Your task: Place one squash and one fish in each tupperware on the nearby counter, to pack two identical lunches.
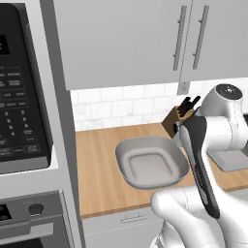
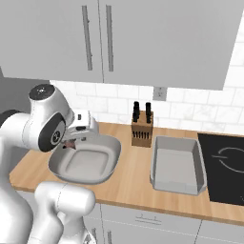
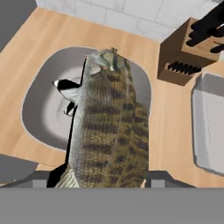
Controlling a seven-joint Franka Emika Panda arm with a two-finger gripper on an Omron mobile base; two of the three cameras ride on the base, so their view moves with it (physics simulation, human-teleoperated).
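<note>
Currently over the wide rounded tupperware [image 3: 41, 109], at the left of the wooden desk [image 2: 138, 178]. End effector [image 3: 105, 177] closed on a fish [image 3: 107, 127], fingertips [image 3: 164, 178] flanking the body near the tail, head pointing away toward the basin's far rim. In the right base view, end effector [image 2: 71, 142] just above the basin's [image 2: 88, 164] back-left rim, fish barely visible there. Further right, knife block [image 2: 142, 126] against the tiled wall. Right of it, narrower rectangular tupperware [image 2: 176, 167], beside the black cooktop [image 2: 224, 164].
</note>
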